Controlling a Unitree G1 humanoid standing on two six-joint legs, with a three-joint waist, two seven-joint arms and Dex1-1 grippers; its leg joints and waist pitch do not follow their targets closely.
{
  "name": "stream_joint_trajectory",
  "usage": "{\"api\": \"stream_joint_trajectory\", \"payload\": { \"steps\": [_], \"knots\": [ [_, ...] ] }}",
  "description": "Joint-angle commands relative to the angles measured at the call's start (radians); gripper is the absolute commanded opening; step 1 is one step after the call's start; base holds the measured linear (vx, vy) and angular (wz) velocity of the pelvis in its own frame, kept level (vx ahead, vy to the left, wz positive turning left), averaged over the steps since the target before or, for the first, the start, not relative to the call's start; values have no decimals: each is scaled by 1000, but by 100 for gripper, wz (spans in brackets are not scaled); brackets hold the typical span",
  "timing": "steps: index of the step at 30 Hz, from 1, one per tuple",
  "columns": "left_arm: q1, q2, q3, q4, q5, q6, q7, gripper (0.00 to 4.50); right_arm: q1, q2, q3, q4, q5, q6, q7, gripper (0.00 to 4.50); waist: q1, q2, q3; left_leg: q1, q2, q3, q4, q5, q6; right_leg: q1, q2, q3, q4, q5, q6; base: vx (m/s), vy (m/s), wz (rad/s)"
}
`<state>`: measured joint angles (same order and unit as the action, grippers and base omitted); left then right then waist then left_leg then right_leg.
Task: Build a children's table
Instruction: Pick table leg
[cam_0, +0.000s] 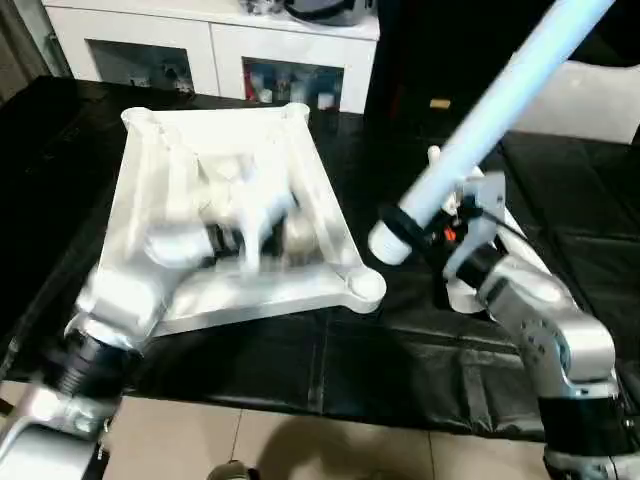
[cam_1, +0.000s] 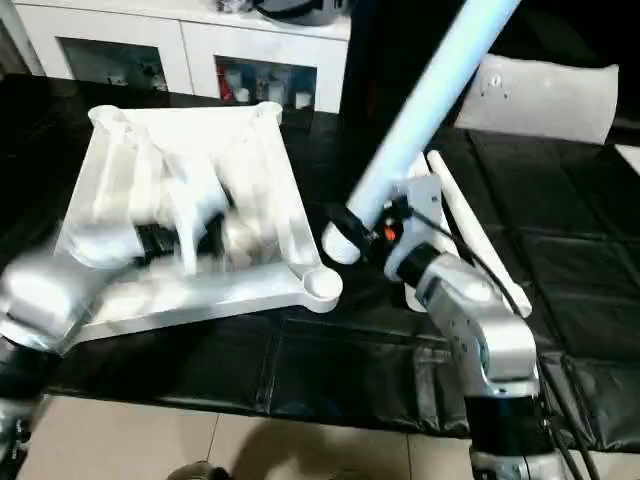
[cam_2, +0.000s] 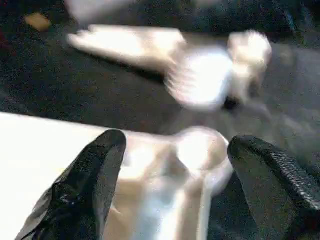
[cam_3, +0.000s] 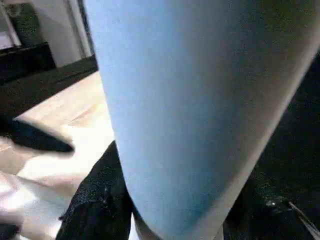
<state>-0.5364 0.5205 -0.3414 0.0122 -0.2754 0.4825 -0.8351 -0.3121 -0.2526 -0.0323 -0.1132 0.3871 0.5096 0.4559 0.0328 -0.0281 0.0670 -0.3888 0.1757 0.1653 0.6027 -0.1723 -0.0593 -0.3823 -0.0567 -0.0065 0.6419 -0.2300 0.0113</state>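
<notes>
The children's table top (cam_0: 300, 150) lies upside down on the black mat, its ribbed underside facing up and a round corner socket (cam_0: 365, 287) at its near right corner. My left gripper (cam_2: 177, 142) hovers over the top near a socket, its fingers (cam_2: 100, 165) spread wide with nothing between them. My right gripper (cam_0: 455, 225) is shut on a long white leg (cam_0: 500, 100). The leg slants up to the far right, and its thick end (cam_0: 390, 240) hangs just right of the near corner socket. Another leg (cam_1: 475, 240) lies on the mat behind the right gripper.
A white cabinet with glass doors (cam_0: 210, 50) stands behind the mat. A flat white panel (cam_1: 550, 95) rests at the back right. The mat's front edge meets the tiled floor (cam_0: 300, 440) close to my body.
</notes>
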Motion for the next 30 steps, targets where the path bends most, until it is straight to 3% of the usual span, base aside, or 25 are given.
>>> {"api": "stream_joint_trajectory", "payload": {
  "steps": [1, 7, 8, 12, 16, 19, 21, 23, 24, 25, 26, 28, 30],
  "knots": [
    [3, 18, -40, 30, 41, -43, -25, 379, 17, -1, -5, -52, -16, -10, -22, 191, -4, 19, -73, 26, 36, -5, -70, -165, -52, 38, -51, 31, -76, -40, -189, 0, 0, 0],
    [24, 11, -104, 181, 129, -142, -57, 379, 85, 24, 16, -99, -40, -22, -63, 191, -6, 22, -73, 27, 36, -7, -73, -194, -52, 35, -53, 34, -82, -88, -178, 0, 0, 0],
    [27, 11, -104, 195, 135, -151, -61, 350, 92, 27, 20, -103, -48, -25, -70, 191, -9, 21, -73, 26, 37, -8, -74, -197, -53, 34, -53, 33, -81, -82, -182, 0, 0, 0],
    [20, -9, -87, 280, 146, -201, -53, 330, 102, 35, 31, -116, -64, -25, -96, 191, -6, 22, -72, 28, 38, -7, -74, -207, -50, 32, -55, 34, -81, -81, -194, 0, 0, 0],
    [4, -18, -77, 361, 146, -205, -64, 301, 107, 53, 56, -136, -81, -18, -121, 191, -3, 15, -70, 28, 37, -6, -74, -203, -43, 31, -57, 34, -82, -84, -198, 0, 0, 0],
    [-7, -34, -53, 407, 141, -199, -62, 266, 103, 64, 72, -135, -92, -16, -130, 191, -1, 22, -69, 30, 37, -8, -76, -217, -50, 29, -59, 35, -83, -114, -192, 0, 0, 0],
    [-12, -43, -42, 424, 140, -217, -68, 257, 99, 63, 78, -132, -99, -20, -134, 191, -3, 20, -67, 30, 38, -8, -78, -241, -55, 27, -58, 36, -86, -135, -190, 0, 0, 0],
    [-17, -49, -32, 432, 131, -218, -78, 258, 95, 60, 80, -129, -103, -22, -134, 191, -3, 26, -67, 31, 39, -10, -79, -269, -63, 26, -60, 38, -88, -170, -187, 0, 0, 0],
    [-22, -53, -26, 434, 118, -199, -88, 231, 91, 58, 79, -131, -102, -17, -134, 191, -2, 35, -67, 32, 38, -11, -79, -281, -67, 24, -60, 37, -89, -177, -187, 0, 0, 0],
    [-26, -54, -25, 437, 114, -193, -95, 216, 89, 58, 78, -132, -103, -14, -135, 191, -4, 31, -67, 32, 38, -10, -80, -285, -66, 24, -59, 37, -90, -179, -187, 0, 0, 0],
    [-30, -56, -26, 438, 104, -168, -108, 215, 89, 52, 82, -136, -103, -8, -126, 191, -2, 37, -67, 32, 37, -11, -79, -283, -67, 24, -60, 38, -89, -179, -189, 0, 0, 0],
    [-32, -57, -27, 441, 106, -169, -121, 213, 89, 49, 85, -137, -101, -1, -121, 191, -4, 34, -66, 30, 37, -10, -79, -274, -63, 26, -58, 37, -89, -161, -192, 0, 0, 0],
    [-34, -61, -32, 450, 118, -179, -143, 176, 86, 43, 86, -147, -76, 34, -102, 191, -4, 33, -68, 28, 36, -10, -78, -258, -55, 29, -58, 38, -88, -148, -195, 0, 0, 0]
  ]
}}
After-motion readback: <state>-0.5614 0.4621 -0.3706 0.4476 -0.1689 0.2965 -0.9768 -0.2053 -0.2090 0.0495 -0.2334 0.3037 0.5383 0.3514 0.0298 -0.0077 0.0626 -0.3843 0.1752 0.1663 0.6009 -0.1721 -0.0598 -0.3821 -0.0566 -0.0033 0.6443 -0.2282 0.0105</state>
